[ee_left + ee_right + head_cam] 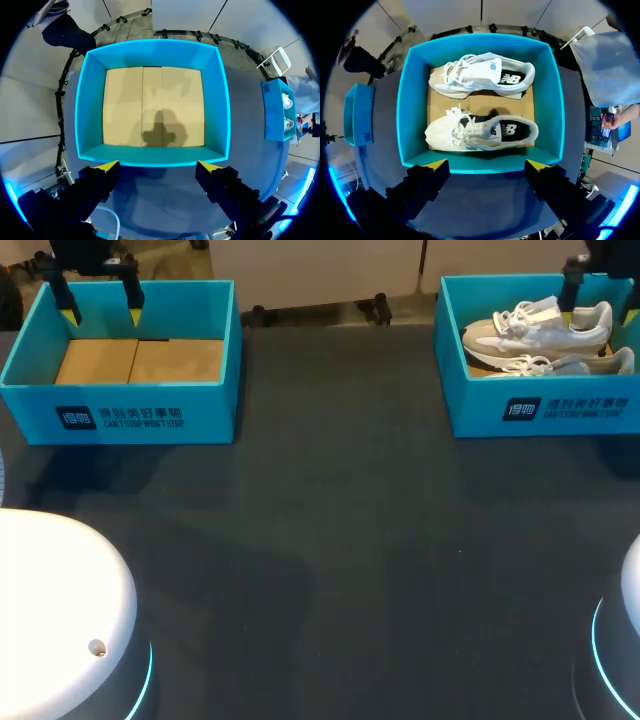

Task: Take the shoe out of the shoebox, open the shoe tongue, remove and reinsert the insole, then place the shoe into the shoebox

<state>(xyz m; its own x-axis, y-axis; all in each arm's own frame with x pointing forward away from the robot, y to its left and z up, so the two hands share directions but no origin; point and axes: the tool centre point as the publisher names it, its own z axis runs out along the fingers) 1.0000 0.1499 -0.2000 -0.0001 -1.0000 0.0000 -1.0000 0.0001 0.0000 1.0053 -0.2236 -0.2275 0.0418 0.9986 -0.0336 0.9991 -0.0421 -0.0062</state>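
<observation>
Two white and beige shoes stand on their soles in the teal shoebox [540, 410] at the table's far right. One shoe [482, 75] rests against the far wall and the other shoe [480, 131] lies nearer my fingers. My right gripper [487, 165] hangs open above the near wall of this box [412, 105], holding nothing. A second teal box [120, 405] at the far left holds only its bare cardboard floor [152, 107]. My left gripper [159, 167] stands open over that box's near wall, empty too.
The dark table top [340, 540] stretches between and in front of the two boxes. White rounded arm bases sit at the near left [50, 610] and near right [628, 630] corners.
</observation>
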